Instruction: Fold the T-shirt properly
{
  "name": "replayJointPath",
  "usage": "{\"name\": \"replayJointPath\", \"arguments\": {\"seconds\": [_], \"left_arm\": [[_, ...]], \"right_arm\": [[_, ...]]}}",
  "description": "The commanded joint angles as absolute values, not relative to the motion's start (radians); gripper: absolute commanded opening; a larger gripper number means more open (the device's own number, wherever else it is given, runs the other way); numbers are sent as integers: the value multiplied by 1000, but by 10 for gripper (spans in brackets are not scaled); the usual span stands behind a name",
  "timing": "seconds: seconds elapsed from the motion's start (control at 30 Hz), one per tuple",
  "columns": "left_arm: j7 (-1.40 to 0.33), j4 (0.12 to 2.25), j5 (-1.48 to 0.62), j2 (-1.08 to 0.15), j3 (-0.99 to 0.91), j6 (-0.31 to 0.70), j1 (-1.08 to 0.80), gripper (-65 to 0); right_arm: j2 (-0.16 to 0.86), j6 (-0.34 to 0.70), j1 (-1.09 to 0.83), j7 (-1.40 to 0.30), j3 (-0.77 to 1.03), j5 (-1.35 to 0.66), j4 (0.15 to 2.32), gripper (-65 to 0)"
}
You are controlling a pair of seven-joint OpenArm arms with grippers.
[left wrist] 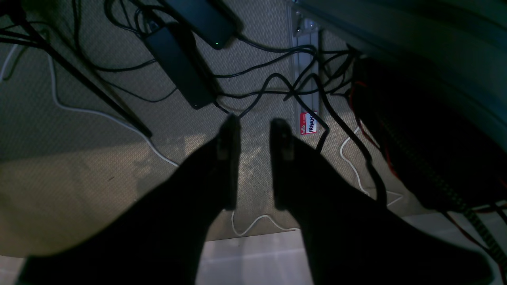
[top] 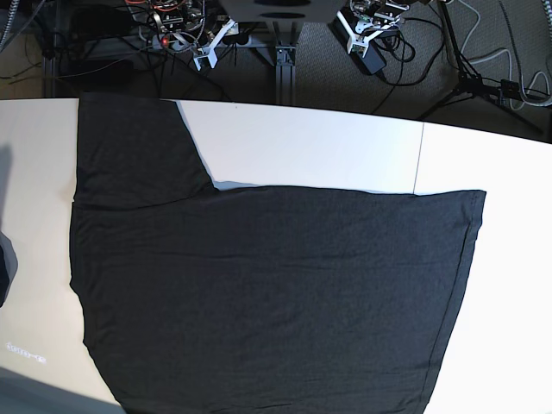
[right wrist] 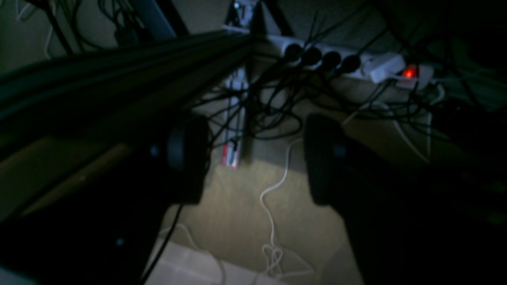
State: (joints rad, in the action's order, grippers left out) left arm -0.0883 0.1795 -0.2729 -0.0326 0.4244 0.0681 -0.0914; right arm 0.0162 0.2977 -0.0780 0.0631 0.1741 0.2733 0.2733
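In your base view, the T-shirt (top: 267,302) lies spread flat on the white worktop (top: 302,142), filling most of the frame from the left edge across to the right of centre and running off the bottom edge. One sleeve (top: 138,155) reaches up into the upper left, its top touching the far edge of the worktop. The shirt's right-hand hem slants from the upper right down toward the bottom centre. You cannot see any print on the cloth from here. A seam in the worktop (top: 418,159) runs down at the upper right and disappears under the cloth.

Along the top edge, beyond the worktop, both arms are parked well clear of the shirt. The right hand (top: 207,47) sits at upper left of centre; in its own wrist view the right hand (right wrist: 255,158) has its two fingers (right wrist: 188,158) standing wide apart with nothing between them, only carpet, a white cable (right wrist: 273,206) and a power strip (right wrist: 344,63) with a red light behind.

The left hand (top: 366,30) sits at upper right of centre. In its wrist view the left hand (left wrist: 253,158) shows its fingers (left wrist: 227,158) a narrow gap apart, holding nothing; through the gap you see carpet, black cables (left wrist: 257,75), a black power brick (left wrist: 178,67) and a red and white name sticker (left wrist: 309,123).
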Motion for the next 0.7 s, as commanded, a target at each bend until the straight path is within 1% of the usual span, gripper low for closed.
{"name": "replayJointPath", "arguments": {"seconds": [0.0,0.47,0.5,0.53,0.63,0.67], "left_arm": [[-82,184,-272,-31,426,91,-97,-484],[-73,184,-273,-31,426,91,-97,-484],[-73,184,-273,-31,426,91,-97,-484],[-73,184,-273,-31,426,91,-97,-484],[-70,184,-273,-31,426,91,-97,-484],[-70,184,-273,-31,426,91,-97,-484]], "right_arm": [[16,251,-81,80,173,269,280,-269],[16,250,-80,88,173,270,285,-274],[16,251,-81,99,173,274,285,-300],[16,252,-80,105,173,286,285,-353],[16,258,-80,105,173,318,286,-576],[16,258,-81,105,173,318,286,-629]]}}
